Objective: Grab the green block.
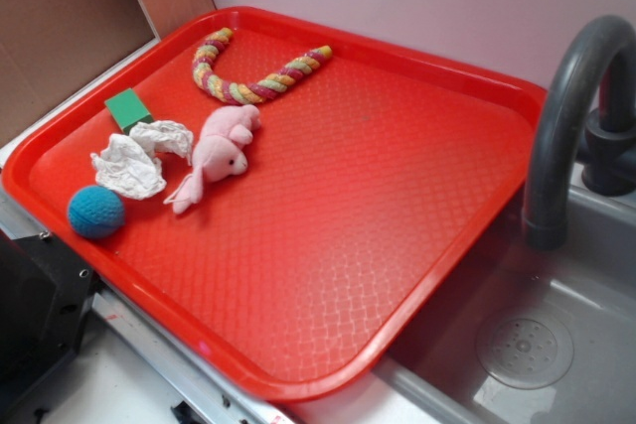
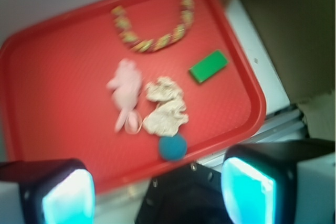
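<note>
**Claw hanging open above the tray, green block untouched**

The claw (image 2: 157,192) is hovering with its two fingers (image 2: 65,198) spread wide apart and gripping nothing — in the wrist view they are framing the tray's near edge at 6 o'clock. The green block (image 1: 128,108) is lying flat on the red tray (image 1: 397,196), close to the rim, at about 2 o'clock in the wrist view. A crumpled white paper (image 1: 134,159) is sitting just beside it, with a pink plush toy (image 1: 221,153) next to that. A blue knitted ball (image 1: 96,212) is resting by the paper, nearest the claw. A striped rope (image 1: 253,81) is curving at 12 o'clock. In the exterior view a grey faucet (image 1: 566,116) is arching over a sink (image 1: 527,345) at 3 o'clock.
</note>
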You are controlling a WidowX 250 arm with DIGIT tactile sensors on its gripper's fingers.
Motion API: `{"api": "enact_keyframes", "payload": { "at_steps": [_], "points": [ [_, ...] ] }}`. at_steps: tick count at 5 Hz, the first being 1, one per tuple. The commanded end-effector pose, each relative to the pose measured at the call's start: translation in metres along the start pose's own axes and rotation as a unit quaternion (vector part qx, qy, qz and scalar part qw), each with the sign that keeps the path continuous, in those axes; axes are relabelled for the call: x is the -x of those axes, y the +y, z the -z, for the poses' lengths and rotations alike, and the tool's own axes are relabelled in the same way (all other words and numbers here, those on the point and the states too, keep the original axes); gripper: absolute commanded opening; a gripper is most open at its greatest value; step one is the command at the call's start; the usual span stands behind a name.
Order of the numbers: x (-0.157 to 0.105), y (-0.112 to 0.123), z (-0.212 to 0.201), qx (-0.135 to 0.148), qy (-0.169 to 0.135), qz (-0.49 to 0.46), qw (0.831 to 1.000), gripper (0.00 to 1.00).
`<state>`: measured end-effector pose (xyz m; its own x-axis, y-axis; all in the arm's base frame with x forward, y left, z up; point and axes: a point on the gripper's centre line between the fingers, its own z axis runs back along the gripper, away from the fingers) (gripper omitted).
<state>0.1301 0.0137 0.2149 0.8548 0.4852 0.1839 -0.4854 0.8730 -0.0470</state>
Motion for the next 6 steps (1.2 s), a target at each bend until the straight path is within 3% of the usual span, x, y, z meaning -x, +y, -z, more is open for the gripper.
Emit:
{"api": "enact_keyframes", "payload": {
  "at_steps": [1, 2, 3, 5, 6],
  "points": [
    [-0.045, 0.037, 0.055, -0.052, -0.059, -0.240, 0.968, 1.00],
    [-0.057, 0.055, 0.075, -0.069, -0.086, -0.317, 0.942, 1.00],
    [-0.072, 0.068, 0.105, -0.103, -0.102, -0.362, 0.921, 1.00],
    [-0.088, 0.076, 0.157, -0.134, -0.092, -0.386, 0.908, 1.00],
    [-0.092, 0.079, 0.185, -0.144, -0.080, -0.381, 0.910, 1.00]
  ]
}}
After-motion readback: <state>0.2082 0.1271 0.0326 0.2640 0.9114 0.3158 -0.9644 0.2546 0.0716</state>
